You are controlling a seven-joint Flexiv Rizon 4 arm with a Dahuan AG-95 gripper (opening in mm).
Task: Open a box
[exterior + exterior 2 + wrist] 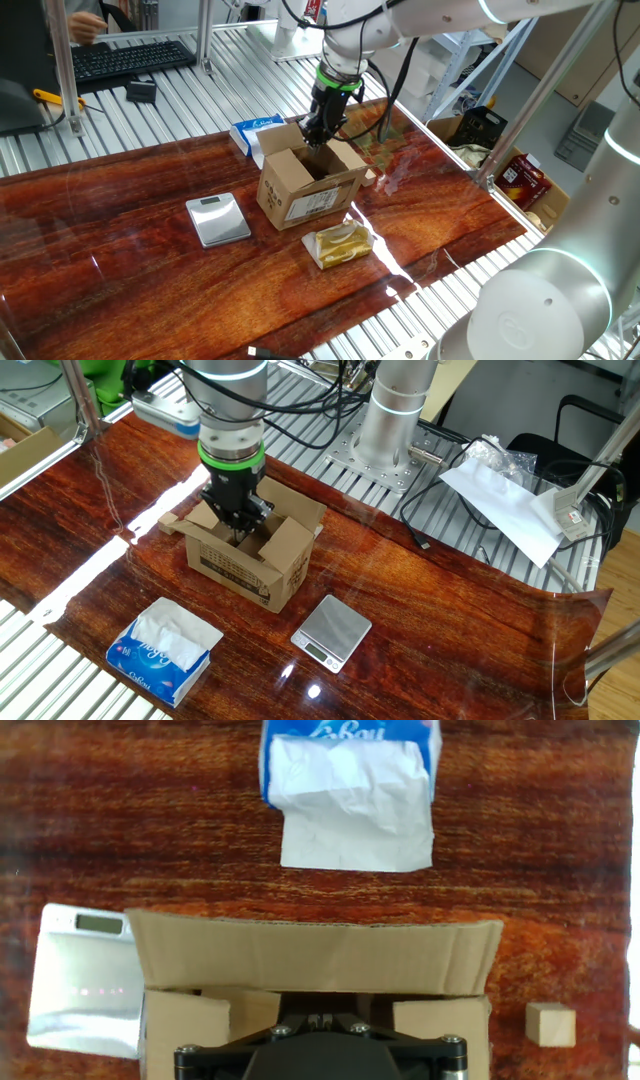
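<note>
The box (pixel 303 190) is a small brown cardboard carton with a white printed label, standing mid-table with its top flaps spread outward. From the other side the box (pixel 243 558) shows its open top. My gripper (pixel 318 136) points straight down into that opening, and the gripper (pixel 240 528) has its tips just inside the rim. In the hand view the gripper (pixel 321 1019) shows its black body at the bottom edge, below the far flap of the box (pixel 310 955). The box's inside is hidden by the hand.
A silver scale (pixel 218 218) lies left of the box. A blue-and-white tissue packet (pixel 256 128) sits just behind it, and a gold foil pack (pixel 340 243) lies in front. A small wooden cube (pixel 551 1024) rests beside the box. The arm's base (pixel 395 420) stands at the table's back.
</note>
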